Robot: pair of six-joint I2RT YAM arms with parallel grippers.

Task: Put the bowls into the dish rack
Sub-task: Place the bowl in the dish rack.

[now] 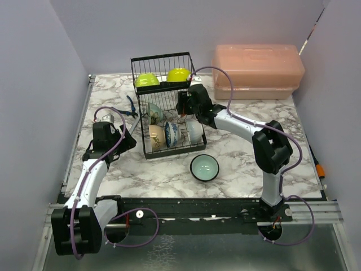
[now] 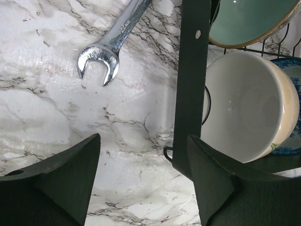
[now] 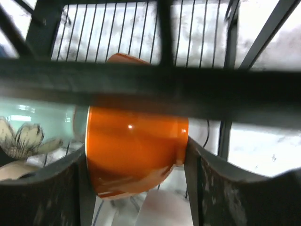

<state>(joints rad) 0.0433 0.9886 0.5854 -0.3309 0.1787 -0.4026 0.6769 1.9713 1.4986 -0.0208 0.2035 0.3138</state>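
Right hand [image 3: 136, 162] grips orange bowl [image 3: 141, 146] at dish rack's [image 1: 161, 63] right end, under upper shelf. Left hand [image 2: 141, 179] wide, empty, left of rack. Teal bowl [image 1: 204, 167] on desk [image 1: 237, 164], nearer right arm.

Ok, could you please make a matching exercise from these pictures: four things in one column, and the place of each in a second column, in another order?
Things:
1. orange bowl
2. pink box
3. yellow-green bowls
4. wrench

Places:
A. on the upper shelf of the dish rack
B. on the table, near the left gripper
C. between the fingers of the right gripper
D. at the far right corner of the table

Pairs: 1-C, 2-D, 3-A, 4-B
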